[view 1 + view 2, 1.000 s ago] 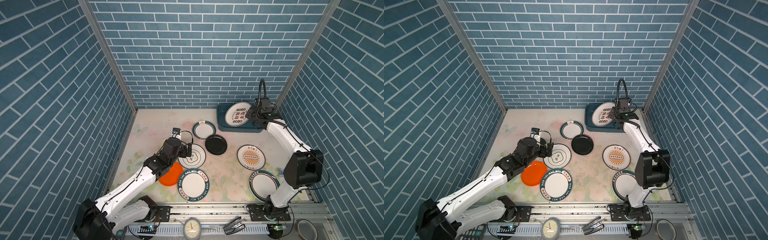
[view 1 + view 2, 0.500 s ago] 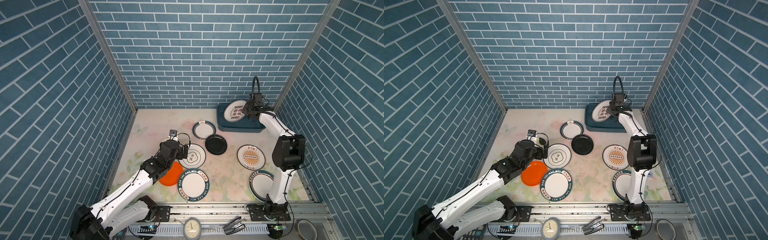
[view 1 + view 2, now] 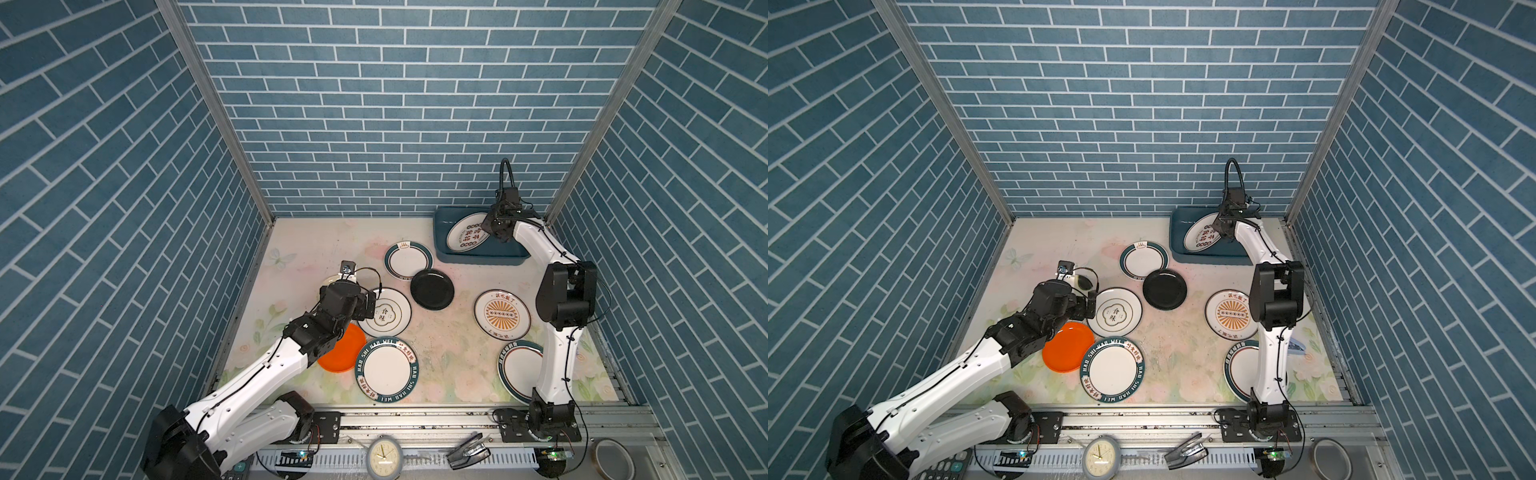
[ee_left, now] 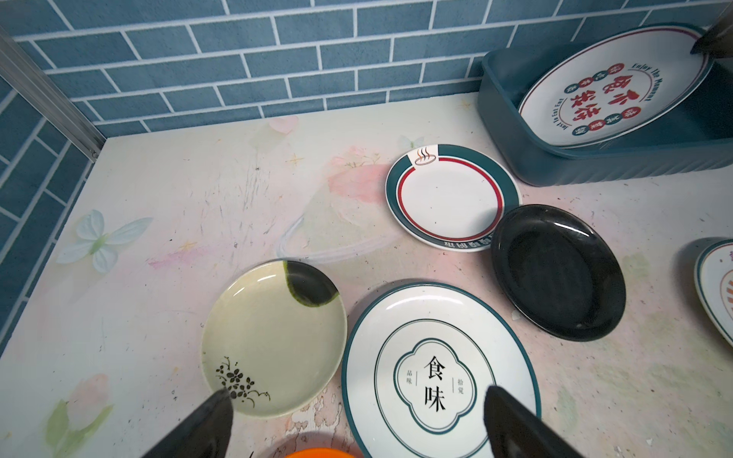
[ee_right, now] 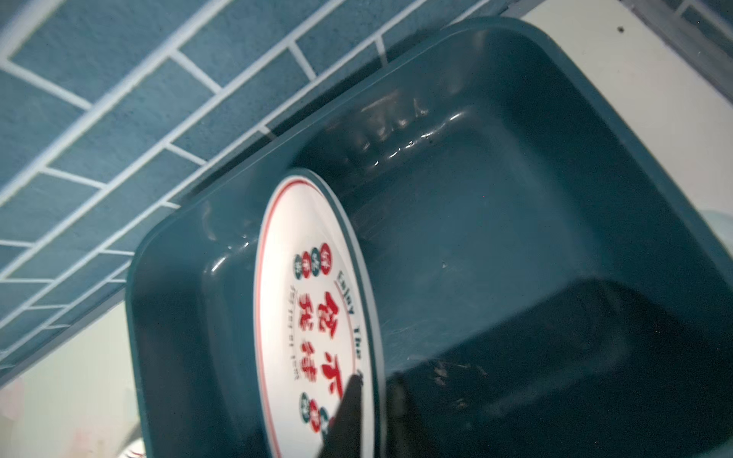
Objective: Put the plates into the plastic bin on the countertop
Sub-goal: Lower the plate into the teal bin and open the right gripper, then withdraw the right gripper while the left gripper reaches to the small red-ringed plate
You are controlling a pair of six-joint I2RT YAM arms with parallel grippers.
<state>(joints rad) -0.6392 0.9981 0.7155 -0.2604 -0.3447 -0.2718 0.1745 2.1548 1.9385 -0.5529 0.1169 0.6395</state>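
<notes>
Inside bin (image 3: 478, 257), tilted plate (image 3: 467, 237), perhaps loose.

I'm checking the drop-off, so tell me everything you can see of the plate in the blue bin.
The plate is round, shallow, glossy white, with a thin red ring, red Chinese characters, red and teal dots and "Enjoy The Moment" lettering. It leans tilted inside the plastic bin, one edge down, the other raised. The right gripper straddles the raised rim; whether it grips I cannot tell.

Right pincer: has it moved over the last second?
Yes. In both top views the right pincer has shifted left, away from the plastic bin's right end toward its middle.
</notes>
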